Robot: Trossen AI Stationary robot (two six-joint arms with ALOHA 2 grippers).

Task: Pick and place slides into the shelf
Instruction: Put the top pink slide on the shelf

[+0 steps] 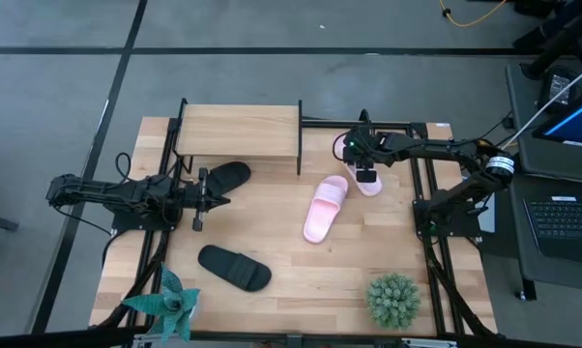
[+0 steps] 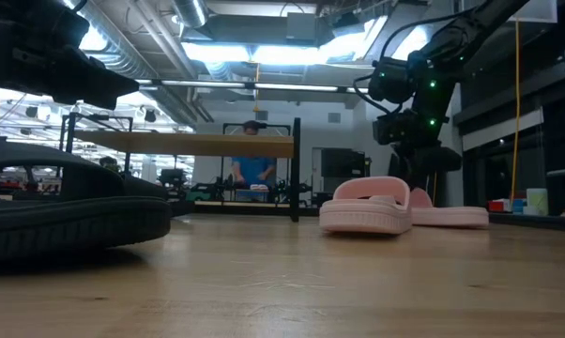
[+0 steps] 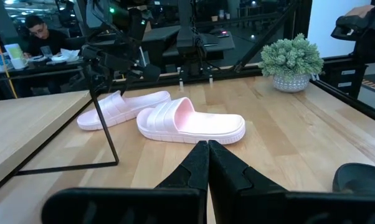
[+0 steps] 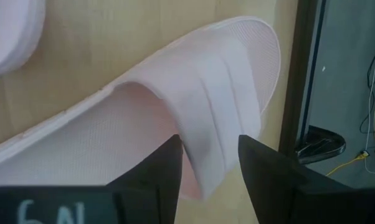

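None of the four slides is on the shelf yet, so by my reading the task is barely begun. Nearest the front edge of the counter point(image 1: 272, 319), between two small potted plants, one black slide point(image 1: 234, 267) lies flat and untouched. Farther in, the near pink slide point(image 1: 325, 208) rests alone mid-counter. Level with it on the left, the left gripper point(image 1: 206, 186) waits with its jaws pressed together and empty, just beside the second black slide point(image 1: 225, 176), which lies at the shelf's front legs. On the right, the right gripper point(image 4: 207, 163) is over the far pink slide point(image 4: 200, 118), jaws apart and straddling its strap without clamping it; this looks like the first pick under way. At the back, the shelf point(image 1: 241, 130) shows a bare plank top, and nothing is seen beneath it.
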